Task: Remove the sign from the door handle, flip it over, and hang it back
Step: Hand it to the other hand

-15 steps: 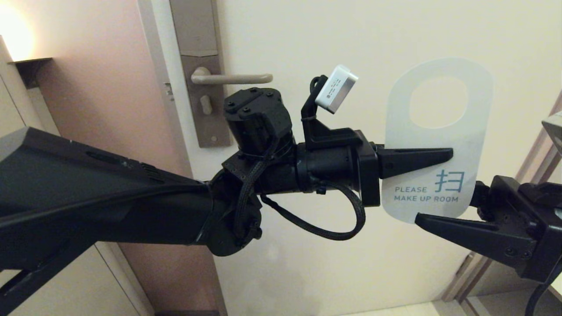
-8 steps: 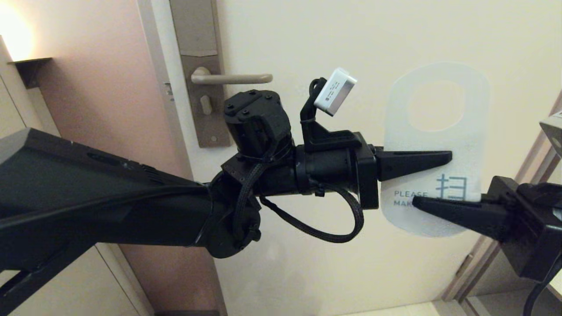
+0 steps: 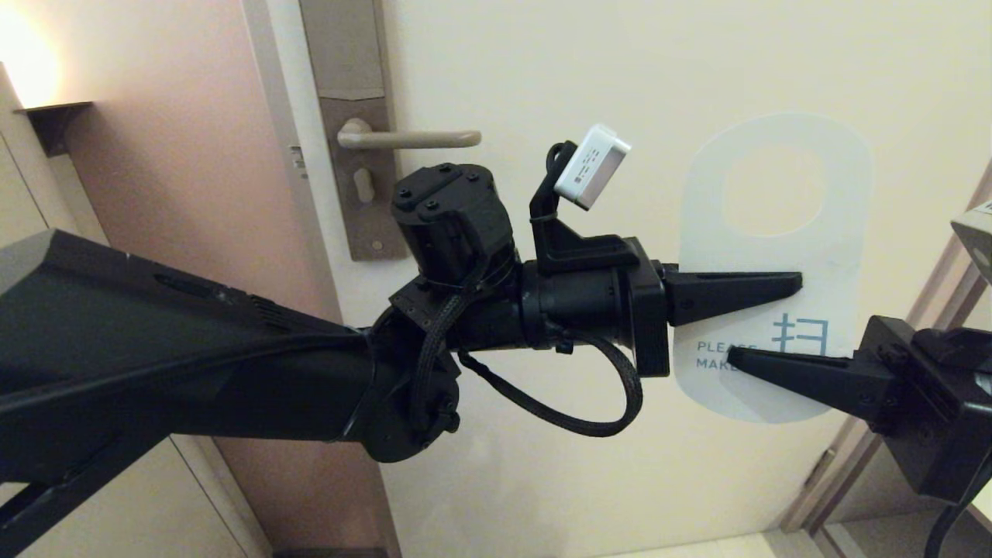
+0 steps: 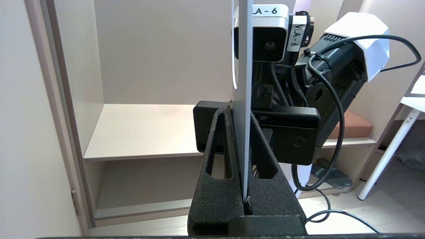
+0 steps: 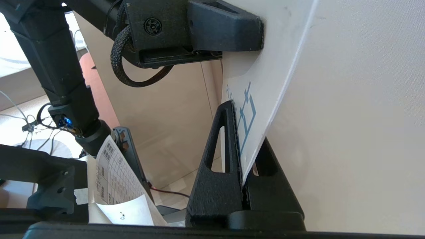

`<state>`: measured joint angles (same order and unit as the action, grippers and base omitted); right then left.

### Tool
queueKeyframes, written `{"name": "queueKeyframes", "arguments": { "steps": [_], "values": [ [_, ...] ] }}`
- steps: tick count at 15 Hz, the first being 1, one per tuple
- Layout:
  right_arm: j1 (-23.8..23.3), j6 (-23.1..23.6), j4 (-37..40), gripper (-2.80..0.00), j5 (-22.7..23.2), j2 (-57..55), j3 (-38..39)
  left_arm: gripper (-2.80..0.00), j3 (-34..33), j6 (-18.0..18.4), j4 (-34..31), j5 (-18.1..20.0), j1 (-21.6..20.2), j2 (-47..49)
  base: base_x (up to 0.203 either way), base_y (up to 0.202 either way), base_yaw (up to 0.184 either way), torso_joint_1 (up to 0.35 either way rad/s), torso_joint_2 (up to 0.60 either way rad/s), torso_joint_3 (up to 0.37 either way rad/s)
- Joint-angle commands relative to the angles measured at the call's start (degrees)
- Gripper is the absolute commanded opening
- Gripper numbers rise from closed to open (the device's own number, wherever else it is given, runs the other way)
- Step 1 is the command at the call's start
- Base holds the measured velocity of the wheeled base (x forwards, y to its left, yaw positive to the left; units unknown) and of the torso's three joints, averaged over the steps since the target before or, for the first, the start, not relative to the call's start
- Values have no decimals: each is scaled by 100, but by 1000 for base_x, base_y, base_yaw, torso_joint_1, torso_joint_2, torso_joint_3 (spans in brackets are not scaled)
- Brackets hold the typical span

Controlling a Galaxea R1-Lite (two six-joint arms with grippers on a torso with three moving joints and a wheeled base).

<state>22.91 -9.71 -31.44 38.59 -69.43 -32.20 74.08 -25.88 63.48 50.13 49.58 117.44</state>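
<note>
The sign (image 3: 775, 263) is held in mid-air in front of the cream door (image 3: 620, 70), well to the right of the door handle (image 3: 411, 139), with its white side toward the head camera, the oval hole uppermost and the printed words at its lower end partly covered. The left gripper (image 3: 790, 285) reaches in from the left and its fingers are clamped flat on the sign's middle, just under the hole; in the left wrist view the card's thin edge runs straight up between them (image 4: 244, 159). The right gripper (image 3: 736, 358) comes in from the lower right with its fingers pinched on the sign's lower part, over the lettering; in the right wrist view (image 5: 244, 166) the card slants out of them. The left arm (image 3: 194, 364) crosses the near left of the scene, below the handle and over the lower part of its backplate (image 3: 364, 225). A wall lamp (image 3: 31, 70) glows at the far left
</note>
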Motion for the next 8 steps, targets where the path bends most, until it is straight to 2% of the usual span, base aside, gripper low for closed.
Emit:
{"name": "queueKeyframes", "arguments": {
  "steps": [1, 4, 5, 8],
  "values": [
    [6, -5, -20, -280, 26, 6, -6, -280, 1, -7, 33, 19, -1, 6, 0, 0, 0, 0, 0, 0],
    [3, -5, -20, -280, 26, 9, 12, -280, -8, 21, 42, -12, 8, 24, 0, 0, 0, 0, 0, 0],
    [11, -5, -20, -280, 26, 9, 12, 0, -16, 22, 40, -12, 8, 24, 0, 0, 0, 0, 0, 0],
    [12, -5, -20, -280, 26, 9, 20, 0, -47, -5, 42, 6, 8, 7, 0, 0, 0, 0, 0, 0]
  ]
}}
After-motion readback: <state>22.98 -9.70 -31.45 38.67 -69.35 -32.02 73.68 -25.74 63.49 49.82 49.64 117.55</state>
